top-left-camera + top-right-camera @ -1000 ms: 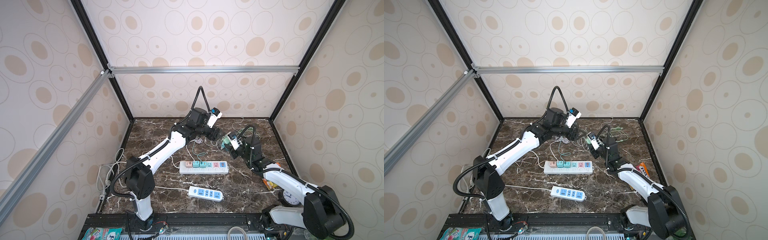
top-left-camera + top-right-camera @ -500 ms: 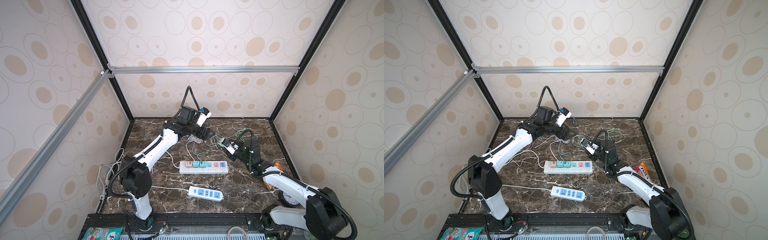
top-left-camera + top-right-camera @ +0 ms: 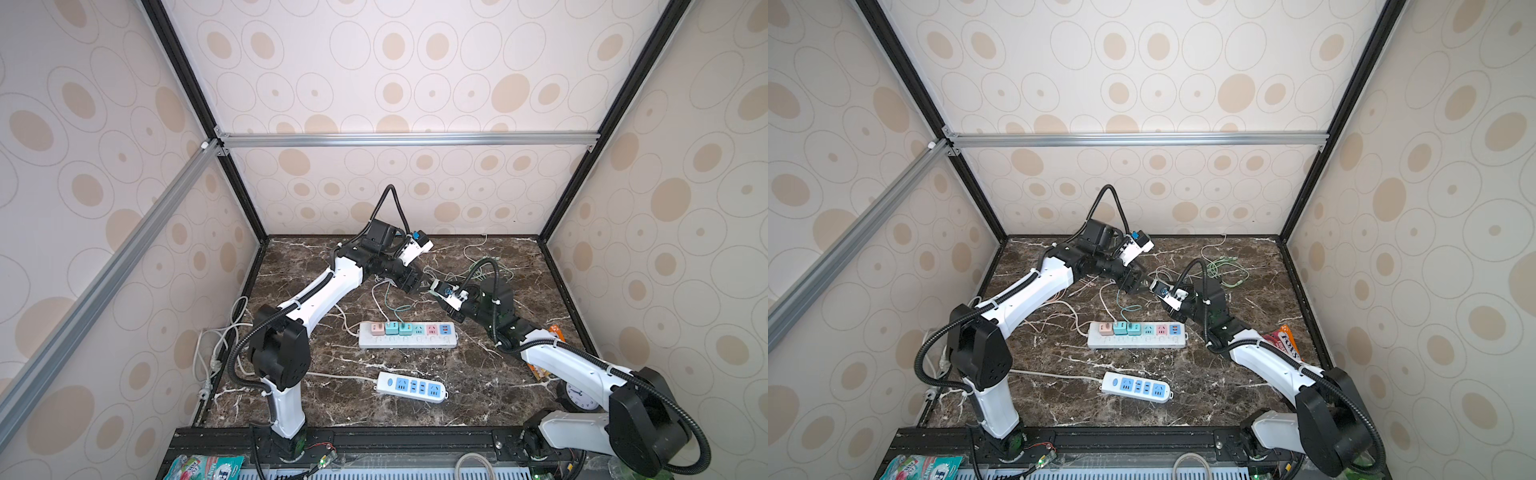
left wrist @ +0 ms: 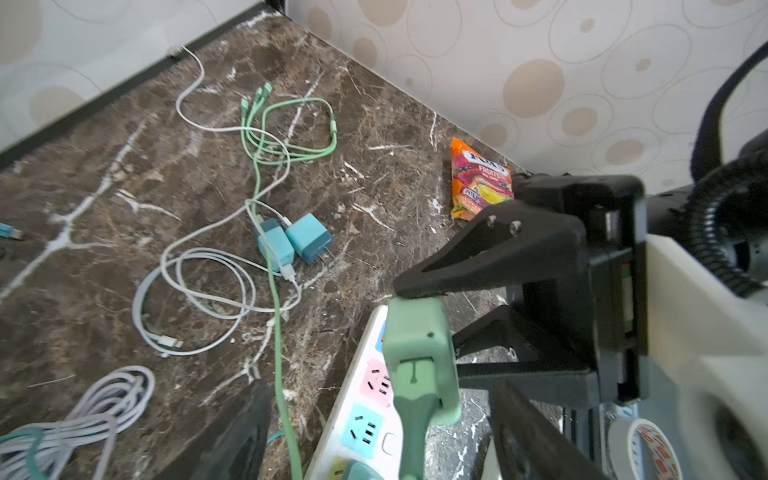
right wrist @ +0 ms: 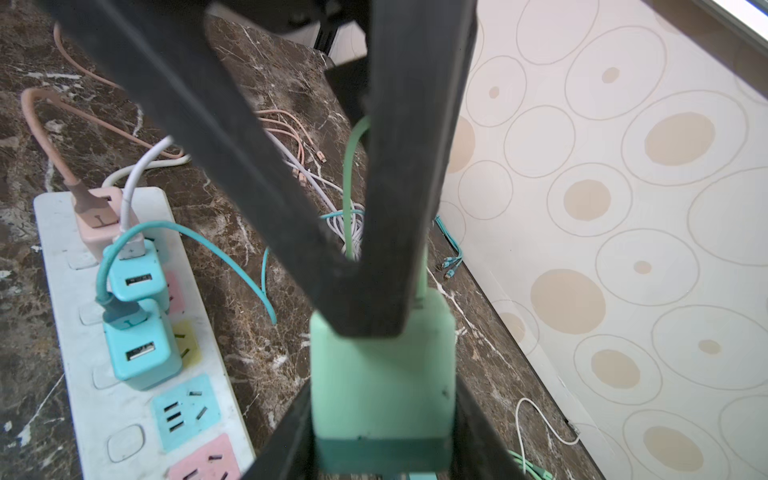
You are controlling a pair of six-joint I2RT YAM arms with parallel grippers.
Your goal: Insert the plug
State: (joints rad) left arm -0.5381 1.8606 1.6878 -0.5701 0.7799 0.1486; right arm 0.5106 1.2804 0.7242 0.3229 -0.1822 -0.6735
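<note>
Left arm swung back toward green plug; cables crowd power strip.

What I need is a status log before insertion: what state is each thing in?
left gripper: open, fingers either side of the green charger
right gripper: shut on the green charger
green charger: unplugged, held in the air
long power strip: three sockets occupied, three free
blue power strip: nothing plugged in
two loose teal chargers: unplugged, lying on their sides

Plug: mint-green cube, up off the table, lower centre of the right wrist view.
Power strip: white, lying flat, mid-frame in a top view.
</note>
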